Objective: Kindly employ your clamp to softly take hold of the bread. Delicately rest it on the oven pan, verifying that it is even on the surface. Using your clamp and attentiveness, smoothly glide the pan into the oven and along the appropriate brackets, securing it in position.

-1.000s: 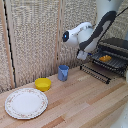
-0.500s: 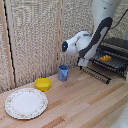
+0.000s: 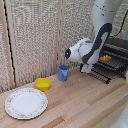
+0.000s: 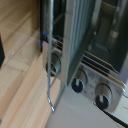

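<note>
One oven (image 3: 116, 56) at the exterior view's right, door flap down in front. One bread (image 3: 105, 58) lying on the one oven pan (image 3: 114, 62), the pan drawn partway out of the oven mouth. Bread apparently flat on the bars, long axis roughly across the oven's width, though too small to say for certain. Placing step judged done; sliding the pan in judged still ahead.

Only one arm here, its wrist bent down just in front of the oven, between the oven and the blue cup (image 3: 63, 73). Clamp itself hidden behind the white wrist housing in the exterior view and absent from the wrist view: cannot tell whether open or closed, or holding anything. Wrist view blurred, showing only oven knobs (image 4: 78, 85), bars and the wooden table (image 4: 20, 75) close by.

Pan lying toward the oven from the wrist, near it; push needed straight inward along the side brackets, kept level to avoid tipping the bread.

Elsewhere, well apart from the oven: one blue cup, one yellow bowl (image 3: 42, 84), one plate (image 3: 26, 102).
</note>
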Tool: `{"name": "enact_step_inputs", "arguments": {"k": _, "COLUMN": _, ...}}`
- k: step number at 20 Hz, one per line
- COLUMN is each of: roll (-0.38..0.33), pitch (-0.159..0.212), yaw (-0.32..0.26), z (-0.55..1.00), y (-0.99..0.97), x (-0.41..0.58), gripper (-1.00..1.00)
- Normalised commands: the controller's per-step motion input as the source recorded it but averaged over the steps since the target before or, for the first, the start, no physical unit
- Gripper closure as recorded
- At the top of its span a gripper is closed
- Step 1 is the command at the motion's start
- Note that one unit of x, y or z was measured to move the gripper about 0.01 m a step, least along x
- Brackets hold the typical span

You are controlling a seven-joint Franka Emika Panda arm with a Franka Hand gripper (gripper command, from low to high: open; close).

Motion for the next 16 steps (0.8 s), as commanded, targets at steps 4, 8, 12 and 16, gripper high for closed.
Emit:
{"name": "enact_step_inputs", "arguments": {"k": 4, "roll": 0.106, "pitch": 0.013, "yaw": 0.153, "z": 0.00, "y": -0.46, "x": 0.016, "gripper": -1.00}}
{"name": "enact_step_inputs", "arguments": {"k": 8, "roll": 0.088, "pitch": 0.042, "yaw": 0.140, "z": 0.00, "y": -0.39, "x": 0.000, "gripper": -1.00}}
{"name": "enact_step_inputs", "arguments": {"k": 12, "roll": 0.104, "pitch": 0.076, "yaw": 0.107, "z": 0.00, "y": -0.28, "x": 0.040, "gripper": 1.00}}
{"name": "enact_step_inputs", "arguments": {"k": 16, "roll": 0.084, "pitch": 0.058, "yaw": 0.061, "z": 0.00, "y": -0.18, "x": 0.041, "gripper": 1.00}}
